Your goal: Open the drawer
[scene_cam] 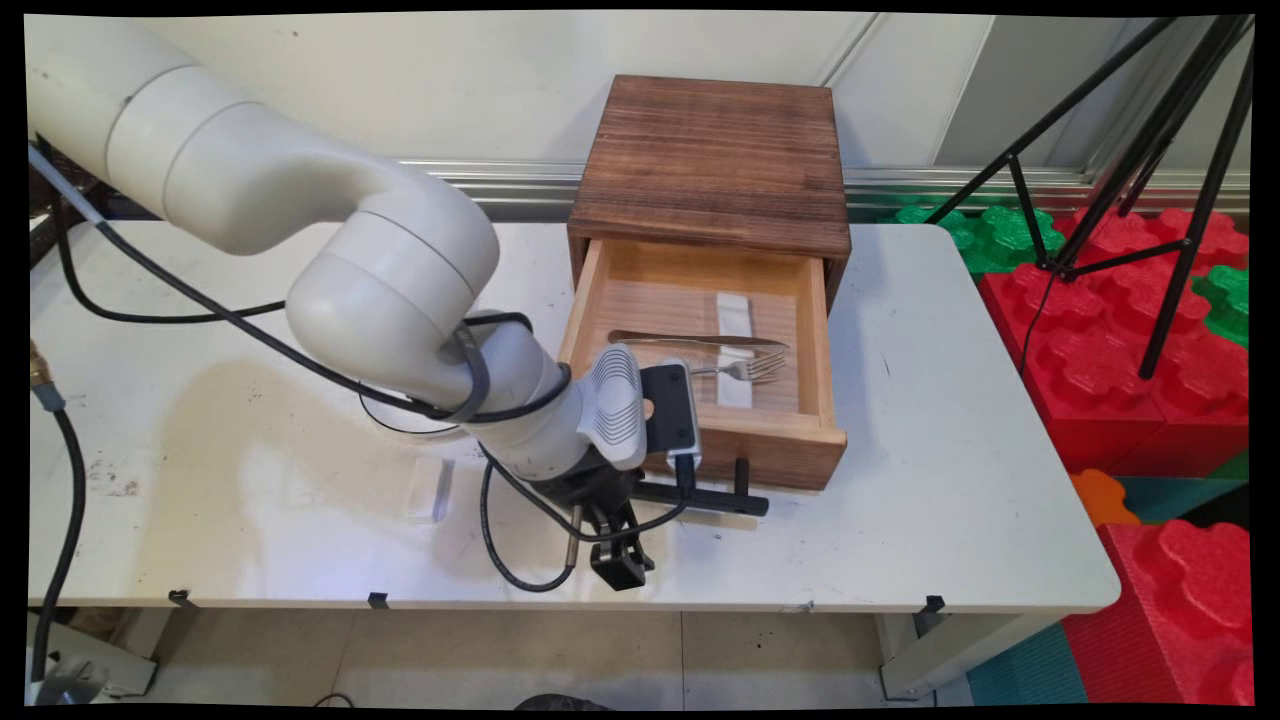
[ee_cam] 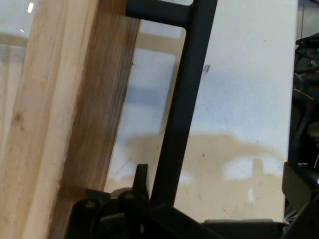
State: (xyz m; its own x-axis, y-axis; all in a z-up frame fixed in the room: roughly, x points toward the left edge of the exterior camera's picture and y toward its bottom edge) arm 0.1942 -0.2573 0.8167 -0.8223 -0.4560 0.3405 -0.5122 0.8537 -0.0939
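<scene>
Wooden drawer point(scene_cam: 700, 300) holds knife point(scene_cam: 700, 341) and fork point(scene_cam: 742, 370); end effector point(scene_cam: 620, 560) apparently grasping its black handle point(scene_cam: 700, 495).

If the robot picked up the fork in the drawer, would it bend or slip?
The fork looks like shiny metal, so it would probably stay stiff, not bend. Its smooth, thin handle might slip between gripper fingers. It lies across a white strip in the open drawer beside a knife, so it likely won't roll, though it could be hard to get under.
</scene>
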